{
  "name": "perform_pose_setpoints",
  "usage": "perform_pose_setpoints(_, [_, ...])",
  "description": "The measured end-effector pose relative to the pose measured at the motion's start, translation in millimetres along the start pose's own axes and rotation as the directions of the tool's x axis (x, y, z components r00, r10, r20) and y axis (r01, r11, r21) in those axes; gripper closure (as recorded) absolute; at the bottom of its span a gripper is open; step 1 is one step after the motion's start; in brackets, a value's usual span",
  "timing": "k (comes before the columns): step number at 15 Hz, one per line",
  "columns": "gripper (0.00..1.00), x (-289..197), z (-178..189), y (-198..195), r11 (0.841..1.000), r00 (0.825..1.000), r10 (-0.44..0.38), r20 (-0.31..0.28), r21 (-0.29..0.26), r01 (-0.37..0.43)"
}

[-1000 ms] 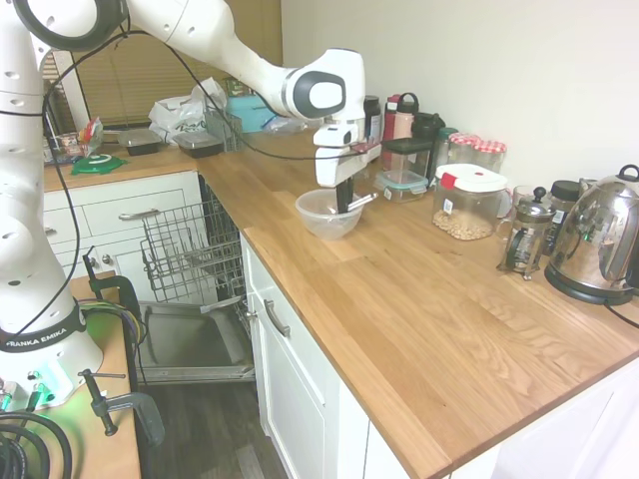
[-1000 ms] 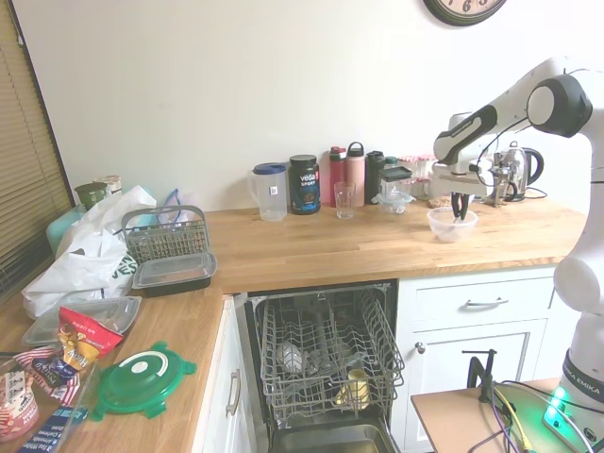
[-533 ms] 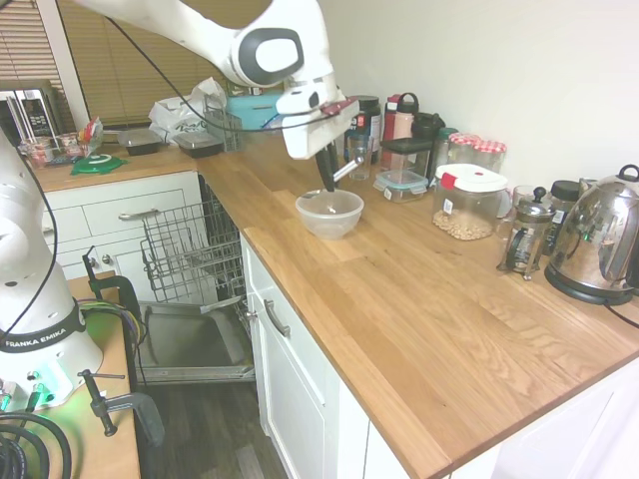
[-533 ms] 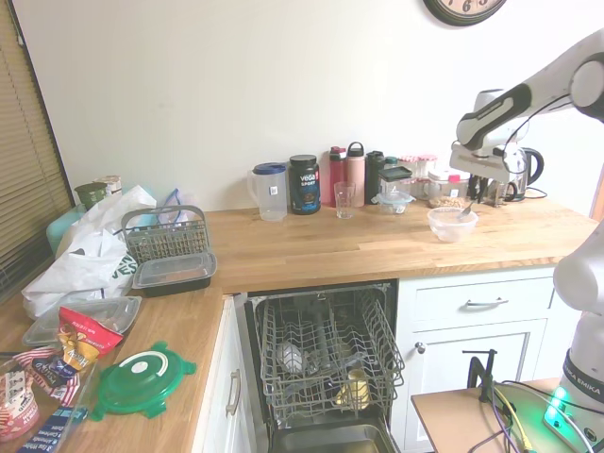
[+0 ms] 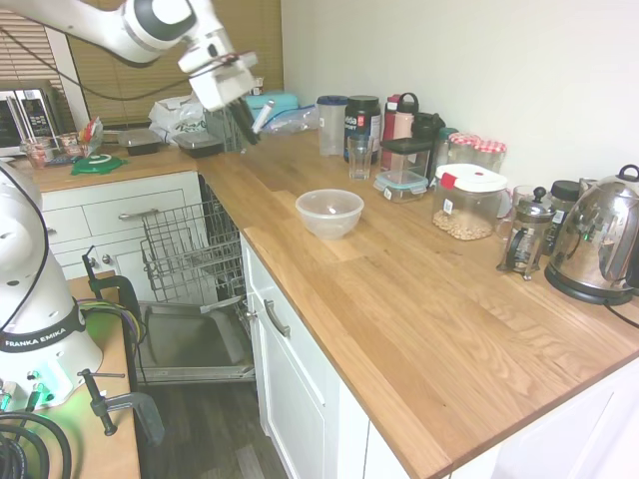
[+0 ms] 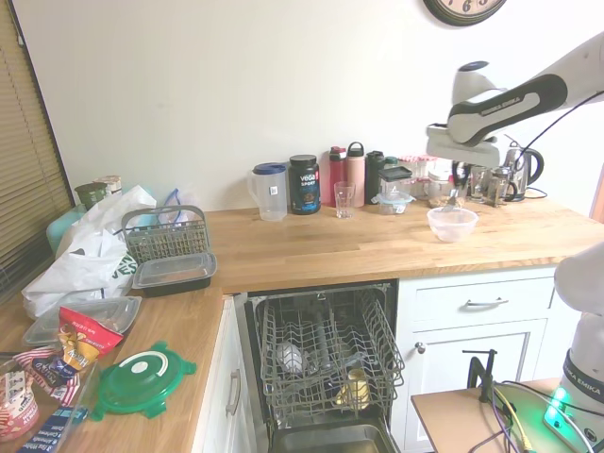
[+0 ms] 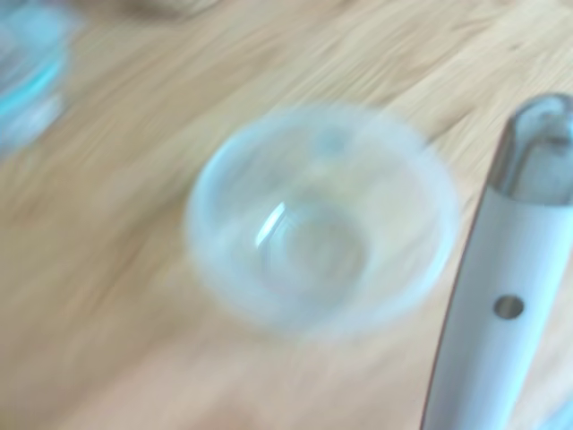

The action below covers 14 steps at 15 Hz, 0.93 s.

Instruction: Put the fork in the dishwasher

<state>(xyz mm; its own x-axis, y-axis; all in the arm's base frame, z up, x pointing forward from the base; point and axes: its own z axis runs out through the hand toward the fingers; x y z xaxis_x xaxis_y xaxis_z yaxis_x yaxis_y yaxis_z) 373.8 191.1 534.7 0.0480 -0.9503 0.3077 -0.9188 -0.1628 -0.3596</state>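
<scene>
Gripper: the gripper [image 5: 250, 122] hangs high above the counter [image 5: 419, 299], clamped on the fork so it can be carried clear of everything on the worktop.
Fork: the fork [image 5: 262, 116] sticks out slantwise from the closed fingers in the first exterior view; in the wrist view its pale handle [image 7: 501, 296] rises along one side, sharp, with a small hole in it.
Bowl: the clear bowl [image 5: 328, 212] sits empty on the counter; the wrist view shows nothing inside it [image 7: 318, 219].
Dishwasher: the dishwasher [image 6: 326, 363] stands under the counter with its door [image 5: 195, 344] dropped and the wire rack [image 5: 190, 249] pulled out, ready to take cutlery.
Step in hand: likely the carry from bowl to rack; the fork is well apart from the rack.
Risk: the jars and bottles [image 5: 399, 125] along the wall stand well away from the path.
</scene>
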Motion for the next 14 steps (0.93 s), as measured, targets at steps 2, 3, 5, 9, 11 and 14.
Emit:
perform_pose_setpoints(2, [1.0, -73.5, -38.5, 33.4, 0.995, 0.992, -0.095, -0.081, 0.033, 0.098])
perform_pose_setpoints(3, [1.0, -106.1, -54.1, 49.1, 0.988, 0.982, -0.144, -0.118, 0.044, 0.15])
perform_pose_setpoints(5, [1.0, -162.7, -68.9, 66.9, 0.97, 0.959, -0.23, -0.167, 0.041, 0.24])
perform_pose_setpoints(9, [1.0, -233.9, -21.6, 61.3, 0.911, 0.892, -0.412, -0.187, -0.079, 0.405])
perform_pose_setpoints(11, [1.0, -256.2, 0.8, 81.0, 0.875, 0.843, -0.484, -0.236, -0.136, 0.464])
perform_pose_setpoints(14, [1.0, -271.3, 26.2, 114.5, 0.831, 0.774, -0.556, -0.302, -0.204, 0.518])
